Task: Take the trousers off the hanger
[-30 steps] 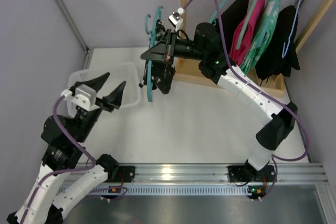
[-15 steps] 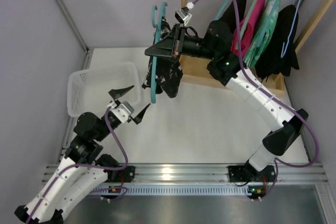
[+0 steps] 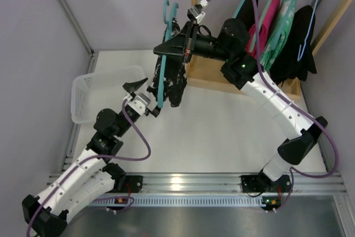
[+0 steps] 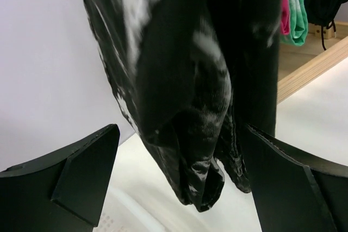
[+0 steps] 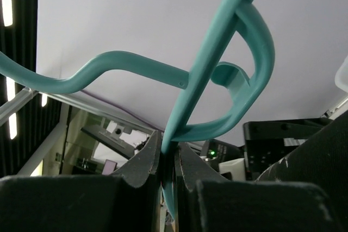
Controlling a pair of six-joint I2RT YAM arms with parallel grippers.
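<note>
Seeing the right gripper [image 5: 167, 162] pinched tight on the thin teal plastic hanger [image 5: 217, 52], just under the hook. It holds the hanger in the air over the middle of the table [image 3: 222, 137], in front of the wooden rack [image 3: 206, 76]. The soft black trousers with white marbled print [image 4: 185, 80] are draped on that hanger, lower end dangling free. Below them the left gripper [image 4: 180, 130] has its jaws spread wide, fabric hanging in the gap, touching neither finger. A white plastic basket [image 3: 83, 90] sits just left of it. Pink, green and black garments [image 3: 259, 29] hang on the rack.
</note>
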